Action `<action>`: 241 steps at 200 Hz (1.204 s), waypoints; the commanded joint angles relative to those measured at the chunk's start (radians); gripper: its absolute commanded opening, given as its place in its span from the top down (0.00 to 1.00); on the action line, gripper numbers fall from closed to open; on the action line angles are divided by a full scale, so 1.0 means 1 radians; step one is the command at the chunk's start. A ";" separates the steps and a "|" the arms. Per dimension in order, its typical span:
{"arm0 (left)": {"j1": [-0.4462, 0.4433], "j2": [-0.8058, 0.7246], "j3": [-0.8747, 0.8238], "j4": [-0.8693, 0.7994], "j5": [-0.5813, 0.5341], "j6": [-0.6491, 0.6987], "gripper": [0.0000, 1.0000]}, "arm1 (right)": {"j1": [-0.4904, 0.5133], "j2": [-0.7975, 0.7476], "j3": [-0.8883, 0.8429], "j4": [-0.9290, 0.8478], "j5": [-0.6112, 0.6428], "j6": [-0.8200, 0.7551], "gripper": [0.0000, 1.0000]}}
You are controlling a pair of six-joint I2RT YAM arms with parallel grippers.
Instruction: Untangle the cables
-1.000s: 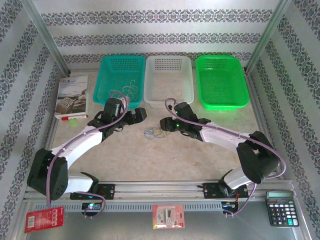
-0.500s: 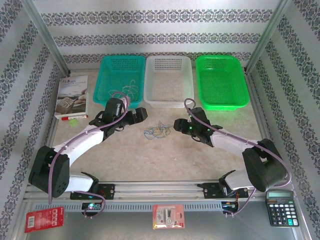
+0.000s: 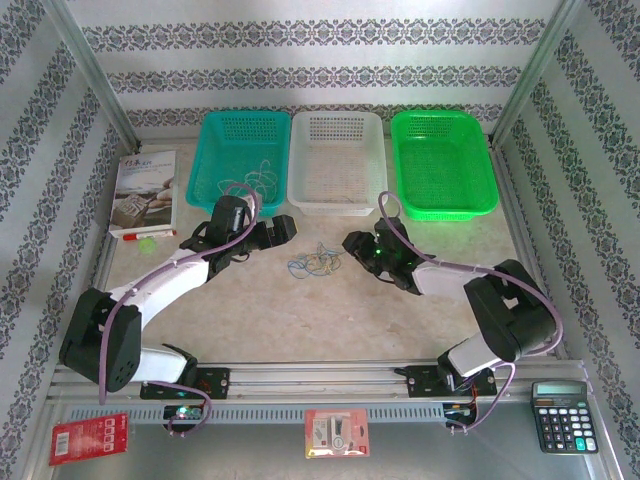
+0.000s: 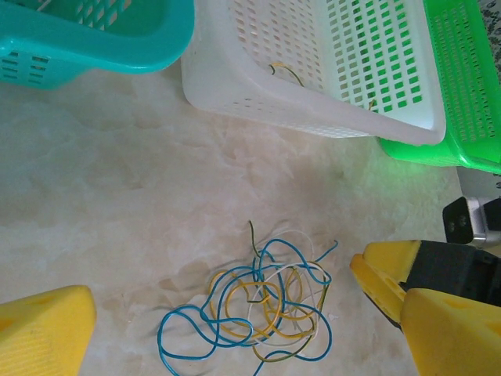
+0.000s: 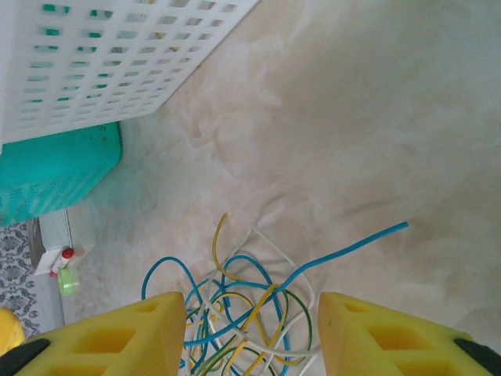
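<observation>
Right end effector (image 5: pixel 249 329), jaws apart, straddles the cables (image 5: pixel 235 298) lying loose between them.

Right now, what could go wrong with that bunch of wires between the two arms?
The blue, yellow and white cables loop through each other, so the right pincer, open over them, might pinch several at once and drag the whole knot. The left pincer is open close on the other side, so the two could bump.

Cables (image 4: pixel 258 309): thin, smooth, glossy plastic sheath. Table (image 4: pixel 117 180) beneath left gripper (image 4: pixel 223 313): matt, marbled stone look. White basket (image 4: pixel 258 94) ahead: perforated, semi-gloss plastic. Fingers (image 4: pixel 47 333): yellow, matt, fine-textured.
</observation>
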State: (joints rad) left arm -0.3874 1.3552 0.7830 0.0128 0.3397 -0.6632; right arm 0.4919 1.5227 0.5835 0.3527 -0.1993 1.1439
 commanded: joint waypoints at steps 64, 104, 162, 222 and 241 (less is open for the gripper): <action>-0.014 -0.015 0.018 0.045 0.020 -0.002 0.00 | 0.016 0.084 -0.013 0.107 0.026 0.090 0.59; -0.014 -0.027 0.015 0.046 0.020 -0.002 0.00 | 0.013 0.125 0.007 0.126 0.028 0.099 0.62; -0.015 -0.039 0.013 0.041 0.017 0.002 0.00 | -0.005 0.210 0.038 0.161 0.036 0.101 0.78; -0.014 -0.082 0.009 0.031 0.022 0.026 0.00 | -0.009 0.115 0.045 0.178 -0.022 0.022 1.00; -0.016 -0.103 0.001 0.033 0.025 0.052 0.00 | 0.013 0.030 0.069 0.105 -0.024 -0.055 1.00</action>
State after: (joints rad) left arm -0.3916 1.2949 0.7830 0.0162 0.3450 -0.6559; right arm 0.4870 1.6623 0.6075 0.4969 -0.2073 1.1976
